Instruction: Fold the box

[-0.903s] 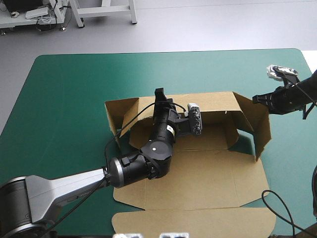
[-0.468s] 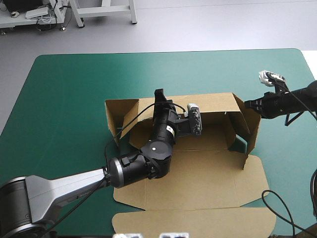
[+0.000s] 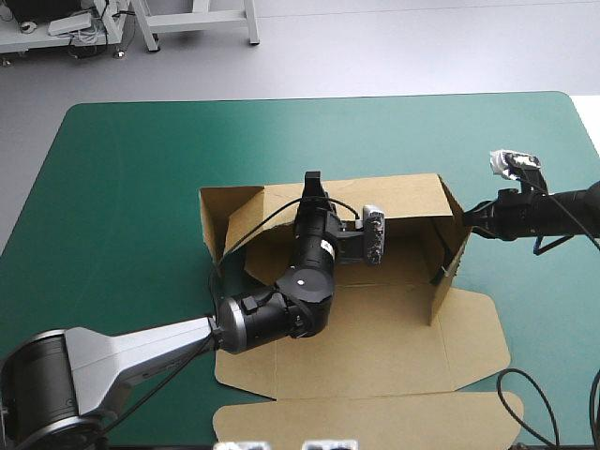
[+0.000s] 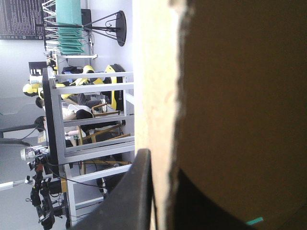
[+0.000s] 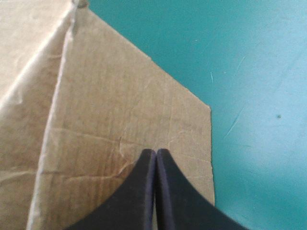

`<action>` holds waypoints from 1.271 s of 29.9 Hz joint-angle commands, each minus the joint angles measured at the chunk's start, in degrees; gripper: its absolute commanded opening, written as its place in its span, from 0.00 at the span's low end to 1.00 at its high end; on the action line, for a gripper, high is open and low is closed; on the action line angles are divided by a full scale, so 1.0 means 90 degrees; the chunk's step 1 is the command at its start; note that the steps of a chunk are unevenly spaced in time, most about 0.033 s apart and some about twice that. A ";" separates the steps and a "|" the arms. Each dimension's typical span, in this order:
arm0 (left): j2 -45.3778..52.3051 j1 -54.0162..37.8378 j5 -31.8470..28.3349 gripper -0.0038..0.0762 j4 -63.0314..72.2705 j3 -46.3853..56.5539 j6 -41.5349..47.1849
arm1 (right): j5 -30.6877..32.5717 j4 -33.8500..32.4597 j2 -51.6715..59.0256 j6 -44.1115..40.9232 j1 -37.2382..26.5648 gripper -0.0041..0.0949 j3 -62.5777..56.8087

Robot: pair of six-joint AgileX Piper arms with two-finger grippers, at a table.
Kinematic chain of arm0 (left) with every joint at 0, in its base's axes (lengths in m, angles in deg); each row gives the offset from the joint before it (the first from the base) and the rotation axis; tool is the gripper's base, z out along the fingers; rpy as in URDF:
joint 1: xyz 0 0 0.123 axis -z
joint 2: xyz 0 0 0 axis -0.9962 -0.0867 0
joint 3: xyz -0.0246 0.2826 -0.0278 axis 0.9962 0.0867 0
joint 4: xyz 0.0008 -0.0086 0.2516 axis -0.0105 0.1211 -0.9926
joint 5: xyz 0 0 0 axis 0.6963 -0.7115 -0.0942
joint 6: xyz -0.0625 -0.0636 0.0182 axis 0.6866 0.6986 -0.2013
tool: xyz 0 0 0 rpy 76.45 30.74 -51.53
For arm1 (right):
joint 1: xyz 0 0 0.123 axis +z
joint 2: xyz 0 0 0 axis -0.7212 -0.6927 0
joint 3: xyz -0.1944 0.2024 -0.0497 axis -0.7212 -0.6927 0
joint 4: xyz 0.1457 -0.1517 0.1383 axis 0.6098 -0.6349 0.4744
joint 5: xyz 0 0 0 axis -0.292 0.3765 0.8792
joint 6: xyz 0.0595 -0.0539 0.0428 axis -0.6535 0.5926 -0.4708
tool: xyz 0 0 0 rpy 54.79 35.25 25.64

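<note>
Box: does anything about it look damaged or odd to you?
Slightly. The box has wrinkled creases in its side flap, just ahead of the shut right tool. No tears or spills show.

My table [image 3: 131, 178] carries its teal-green cover from edge to edge. Directly on it lies the brown box [image 3: 375, 342], spread from the middle toward the near edge, base and near flaps flat, far and side walls raised.

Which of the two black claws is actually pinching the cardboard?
The left gripper: it clamps the box's far wall. The right gripper is shut, only touching the side flap.
</note>
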 commanded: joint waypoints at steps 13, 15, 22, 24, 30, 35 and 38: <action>0.0084 0.0038 -0.0045 0.04 -0.0047 -0.0158 -0.0171 | -0.0451 0.1481 0.0556 0.2197 -0.0043 0.03 -0.0732; 0.0084 0.0038 -0.0045 0.04 -0.0072 -0.0158 -0.0171 | -0.0440 0.1259 0.0584 0.2186 -0.0043 0.05 -0.0732; 0.0084 0.0038 -0.0056 0.04 -0.0099 -0.0158 -0.0171 | -0.0431 0.0708 0.0626 0.2356 -0.0043 0.38 -0.0732; 0.0084 0.0038 -0.0056 0.04 -0.0099 -0.0158 -0.0171 | -0.0290 0.0708 0.0626 0.2648 -0.0043 0.46 -0.0732; 0.0084 -0.0102 -0.0033 0.04 -0.0065 -0.0158 -0.0171 | -0.0031 0.0217 0.0724 0.2972 -0.0043 0.49 -0.0732; 0.0084 -0.0202 -0.0071 0.04 -0.0051 -0.0158 -0.0171 | -0.0021 0.0249 0.0792 0.2972 -0.0043 0.49 -0.0732; 0.0084 -0.0210 -0.0135 0.04 -0.0051 -0.0158 -0.0171 | 0.0138 0.0249 0.0792 0.2972 -0.0043 0.49 -0.0732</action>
